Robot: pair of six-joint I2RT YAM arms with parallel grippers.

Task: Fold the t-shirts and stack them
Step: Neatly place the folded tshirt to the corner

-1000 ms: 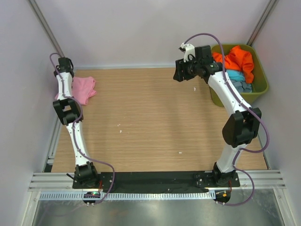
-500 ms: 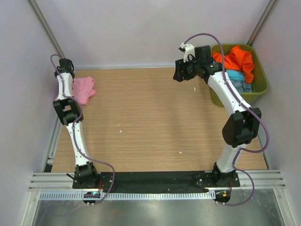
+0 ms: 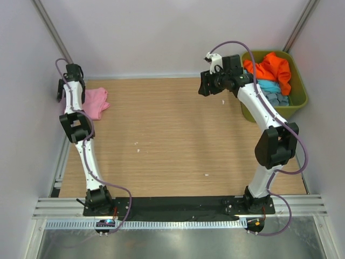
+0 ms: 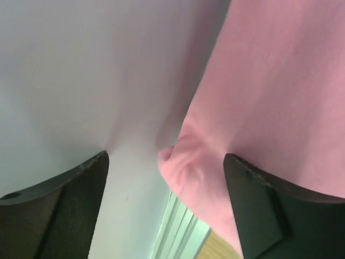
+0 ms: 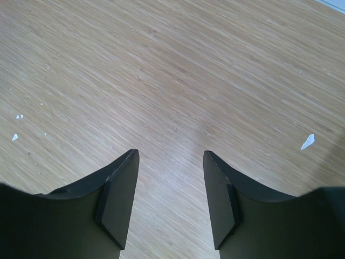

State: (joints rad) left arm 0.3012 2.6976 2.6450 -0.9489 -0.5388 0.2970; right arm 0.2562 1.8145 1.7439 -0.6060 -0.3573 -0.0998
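A folded pink t-shirt (image 3: 95, 102) lies at the table's far left corner, by the wall. My left gripper (image 3: 67, 85) hangs over its left edge with its jaws wide apart. In the left wrist view a bunched corner of the pink t-shirt (image 4: 269, 81) sits between the fingers (image 4: 70, 216), and neither pad presses on it. An orange t-shirt (image 3: 272, 69), a light blue one (image 3: 268, 86) and a grey-blue one (image 3: 277, 99) are heaped in the olive-green tub (image 3: 299, 97). My right gripper (image 3: 207, 84) is open over bare wood (image 5: 171, 152), left of the tub.
The side wall (image 4: 81, 70) and a metal rail (image 4: 180, 232) stand close to the left gripper. Small white flecks (image 5: 307, 141) dot the wooden table (image 3: 172, 140). The tub stands at the far right corner.
The left gripper has opened at the edge of the pink t-shirt, shifting slightly toward the wall. The right arm has barely moved.
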